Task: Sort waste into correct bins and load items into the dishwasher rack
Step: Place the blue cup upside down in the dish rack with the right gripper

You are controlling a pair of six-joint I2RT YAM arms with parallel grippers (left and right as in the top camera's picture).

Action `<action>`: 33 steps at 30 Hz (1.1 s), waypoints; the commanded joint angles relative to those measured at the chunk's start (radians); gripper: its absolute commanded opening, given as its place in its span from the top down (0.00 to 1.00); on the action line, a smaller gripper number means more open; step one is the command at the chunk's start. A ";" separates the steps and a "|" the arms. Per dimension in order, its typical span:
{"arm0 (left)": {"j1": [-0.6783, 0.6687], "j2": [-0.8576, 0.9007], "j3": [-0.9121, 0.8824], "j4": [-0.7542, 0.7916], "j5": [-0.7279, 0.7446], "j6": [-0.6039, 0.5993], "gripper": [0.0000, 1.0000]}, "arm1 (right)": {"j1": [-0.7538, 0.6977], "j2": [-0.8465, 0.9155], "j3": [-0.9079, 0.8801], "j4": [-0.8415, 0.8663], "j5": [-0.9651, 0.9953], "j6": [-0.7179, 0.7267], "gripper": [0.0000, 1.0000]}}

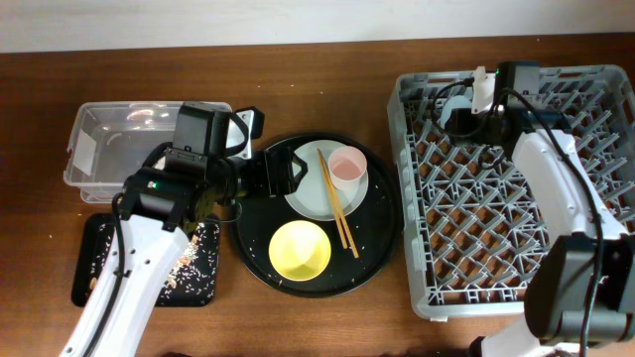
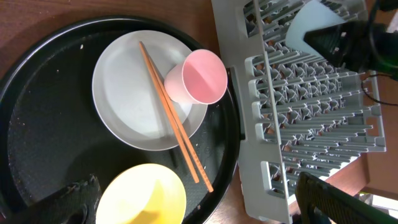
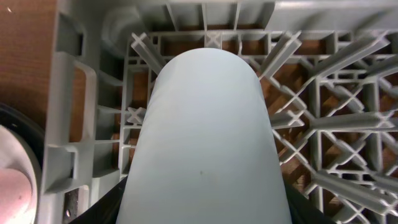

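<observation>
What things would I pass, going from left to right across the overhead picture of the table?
clear plastic rectangular tub → large round black tray → square grey plastic dishwasher rack. The shallow black tray sits below the tub in the same stretch, so it is left out.

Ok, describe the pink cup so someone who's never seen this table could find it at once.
Find the large round black tray left of the grey rack. On its pale plate, the pink cup sits at the edge nearest the rack, right of the chopsticks. It is the only pink thing; the yellow bowl nearby is wider.
</observation>
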 commanded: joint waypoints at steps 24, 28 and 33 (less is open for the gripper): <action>0.002 0.003 -0.005 -0.002 -0.008 0.013 0.01 | 0.005 -0.030 0.167 -0.231 0.032 -0.014 0.02; 0.002 0.003 -0.005 -0.001 -0.008 0.013 0.01 | 0.005 -0.161 0.230 -0.346 0.031 -0.006 0.02; 0.002 0.003 -0.005 -0.001 -0.008 0.013 0.01 | 0.005 -0.251 0.230 -0.358 0.031 -0.005 0.02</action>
